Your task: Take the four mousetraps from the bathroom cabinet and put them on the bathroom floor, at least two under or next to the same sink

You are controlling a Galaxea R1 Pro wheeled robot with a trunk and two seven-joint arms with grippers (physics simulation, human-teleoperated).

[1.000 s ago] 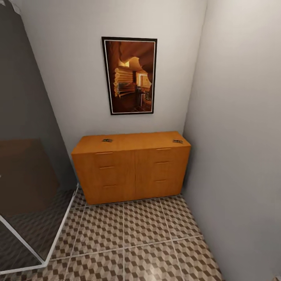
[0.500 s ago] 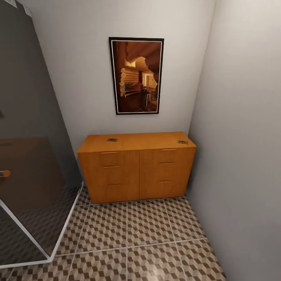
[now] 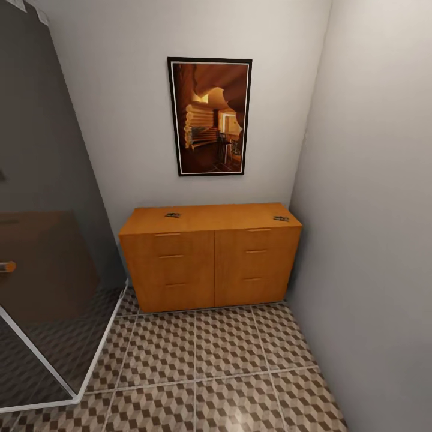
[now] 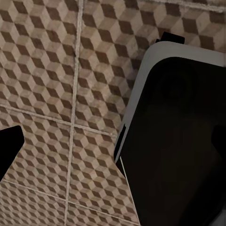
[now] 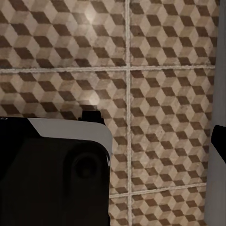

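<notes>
The orange-brown cabinet (image 3: 210, 264) stands against the far wall with its drawers shut. Two small dark mousetraps lie on its top: one at the left (image 3: 173, 215) and one near the right corner (image 3: 280, 218). The other mousetraps and the sink are out of view. The cube-patterned bathroom floor (image 3: 222, 360) stretches between me and the cabinet. In the left wrist view my left gripper (image 4: 113, 150) hangs over the floor (image 4: 52, 70) with its fingertips (image 4: 9, 150) far apart and nothing between them. My right gripper (image 5: 113, 141) also hangs open above the floor (image 5: 160, 94).
A dark glass shower enclosure (image 3: 48, 270) with a white frame borders the floor on the left. A grey wall (image 3: 372, 240) closes the right side. A framed picture (image 3: 210, 117) hangs above the cabinet. My own dark base (image 4: 179, 141) (image 5: 52, 174) sits below both grippers.
The camera shifted between one second and half a second ago, so the cabinet sits further right in the picture. Since then nothing has changed.
</notes>
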